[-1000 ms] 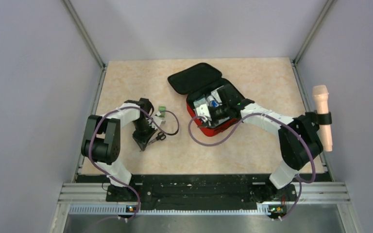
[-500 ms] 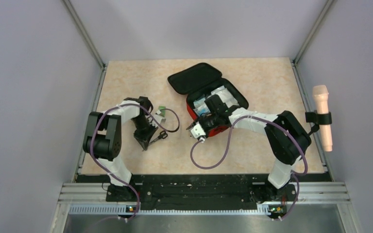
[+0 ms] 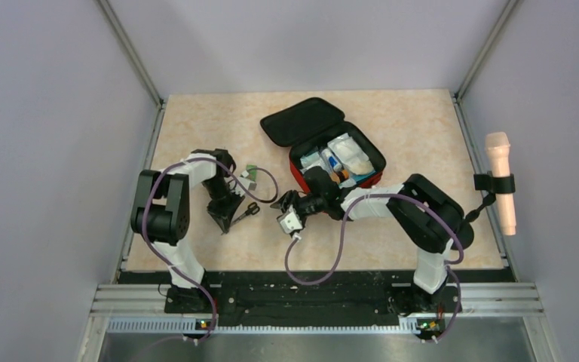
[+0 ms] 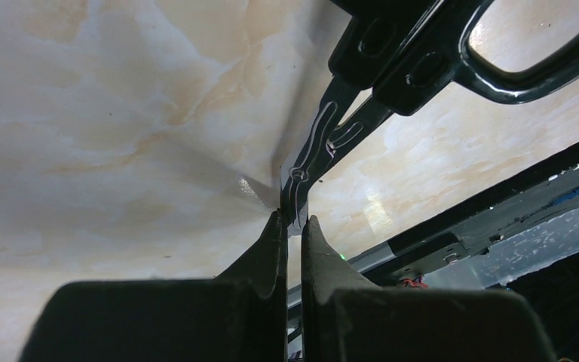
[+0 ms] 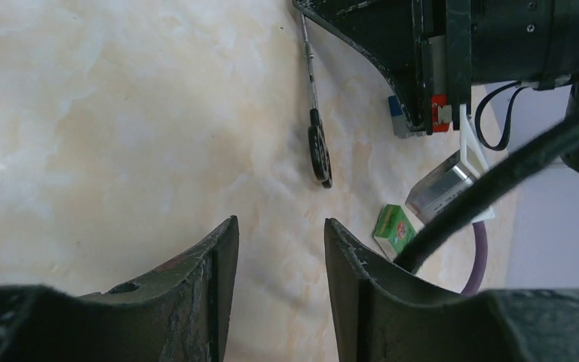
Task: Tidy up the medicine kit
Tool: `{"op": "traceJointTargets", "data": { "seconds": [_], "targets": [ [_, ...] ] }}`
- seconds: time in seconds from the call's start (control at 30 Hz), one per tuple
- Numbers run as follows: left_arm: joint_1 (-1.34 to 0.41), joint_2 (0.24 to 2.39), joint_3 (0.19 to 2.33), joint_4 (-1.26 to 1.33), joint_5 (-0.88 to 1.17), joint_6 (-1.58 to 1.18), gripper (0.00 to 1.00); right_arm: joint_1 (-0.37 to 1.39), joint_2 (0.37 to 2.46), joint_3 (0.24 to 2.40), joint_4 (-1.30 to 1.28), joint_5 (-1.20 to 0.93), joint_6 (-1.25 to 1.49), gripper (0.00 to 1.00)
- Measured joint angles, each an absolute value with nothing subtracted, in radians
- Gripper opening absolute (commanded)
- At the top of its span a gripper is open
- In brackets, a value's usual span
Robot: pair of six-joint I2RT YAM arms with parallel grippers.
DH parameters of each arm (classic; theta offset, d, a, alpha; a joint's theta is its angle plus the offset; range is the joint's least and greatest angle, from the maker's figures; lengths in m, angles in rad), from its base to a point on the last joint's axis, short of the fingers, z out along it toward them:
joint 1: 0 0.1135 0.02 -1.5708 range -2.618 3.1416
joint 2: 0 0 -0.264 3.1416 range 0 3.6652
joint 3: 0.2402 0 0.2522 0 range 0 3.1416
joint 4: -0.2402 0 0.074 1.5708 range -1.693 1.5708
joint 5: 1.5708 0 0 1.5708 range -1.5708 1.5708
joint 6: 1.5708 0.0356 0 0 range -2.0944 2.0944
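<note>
Now right gripper [image 5: 279, 222] (empty) left medicine kit [image 3: 301, 122].

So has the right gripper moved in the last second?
Yes. The right gripper has come out of the medicine kit, leftward and toward the near edge, and hangs over the table beside it.

r arm [image 3: 381, 197] left the medicine kit [image 3: 303, 122], swung left, fingers [image 5: 196, 294] now nr scissors [image 3: 246, 212].

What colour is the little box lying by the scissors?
The small rectangular box is green, seen best in the right wrist view.
</note>
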State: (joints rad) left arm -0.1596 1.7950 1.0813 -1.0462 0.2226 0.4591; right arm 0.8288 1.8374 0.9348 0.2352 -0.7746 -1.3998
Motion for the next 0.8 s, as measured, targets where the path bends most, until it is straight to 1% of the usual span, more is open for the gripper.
{"op": "traceJointTargets", "data": {
  "seconds": [0.13,0.3,0.6,0.8],
  "targets": [
    [-0.156,1.816,1.099,-1.064,0.229,0.461,0.0,0.873,1.887,0.929,0.371,-0.722,-1.356,0.46],
    [-0.153,1.827,1.109,-1.074,0.234,0.463,0.0,0.899,1.934,0.93,0.463,-0.672,-1.315,0.44],
    [-0.147,1.84,1.121,-1.085,0.243,0.463,0.0,0.9,2.0,0.955,0.54,-0.613,-1.287,0.45],
    [-0.147,1.86,1.122,-1.093,0.344,0.436,0.0,0.9,2.055,0.983,0.59,-0.622,-1.291,0.45]
  ]
}}
